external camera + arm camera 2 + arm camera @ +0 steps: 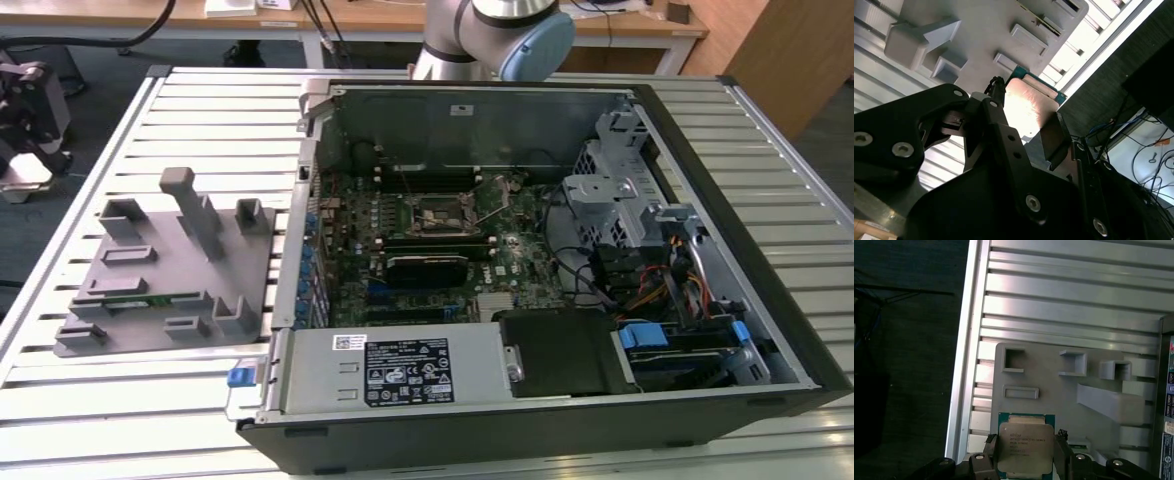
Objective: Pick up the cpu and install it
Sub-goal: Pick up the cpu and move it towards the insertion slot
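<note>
Gripper [1025, 452] is pinching the cpu [1025, 440], jaws closed to its width, above the fixture tray [1054, 390]; pick looks done, installing is calling for a level, squared approach to the motherboard socket [438, 212] near the exterior view's middle.

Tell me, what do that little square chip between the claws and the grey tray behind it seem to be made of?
The cpu: its top looks like metal with a satin silver finish, since it catches bright glare in the second wrist view. Its thin green rim is likely circuit-board laminate. The grey tray: probably plastic, perhaps printed, judging by its matte, uniform grey, blocky raised pockets and lack of shine.
</note>
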### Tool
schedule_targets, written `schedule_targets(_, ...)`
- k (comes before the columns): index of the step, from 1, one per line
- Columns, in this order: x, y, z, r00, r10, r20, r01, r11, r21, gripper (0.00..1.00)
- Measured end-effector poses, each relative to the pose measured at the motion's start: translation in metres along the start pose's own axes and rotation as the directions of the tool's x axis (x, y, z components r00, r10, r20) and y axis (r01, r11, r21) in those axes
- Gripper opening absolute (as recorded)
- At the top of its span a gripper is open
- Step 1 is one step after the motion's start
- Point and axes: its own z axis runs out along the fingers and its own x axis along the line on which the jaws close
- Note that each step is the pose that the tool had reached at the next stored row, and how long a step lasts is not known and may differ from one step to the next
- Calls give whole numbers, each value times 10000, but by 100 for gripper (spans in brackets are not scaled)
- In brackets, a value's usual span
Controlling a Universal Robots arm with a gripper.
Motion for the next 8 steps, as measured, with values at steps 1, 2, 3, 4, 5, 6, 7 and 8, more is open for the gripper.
schedule_targets(1,0,0,-4,10000,0,1,0,10000,-1,53)
schedule_targets(2,0,0,-9,10000,0,1,0,10000,-1,53)
schedule_targets(3,0,0,-15,10000,0,0,0,10000,0,53)
schedule_targets(4,0,1,-19,10000,0,0,0,10000,-1,53)
schedule_targets(5,-1,1,-24,10000,0,0,0,10000,0,53)
schedule_targets(6,0,1,-29,10000,0,0,0,10000,0,53)
schedule_targets(7,0,1,-34,10000,0,1,0,10000,-1,53)
schedule_targets(8,-1,1,-39,10000,0,0,0,10000,0,53)
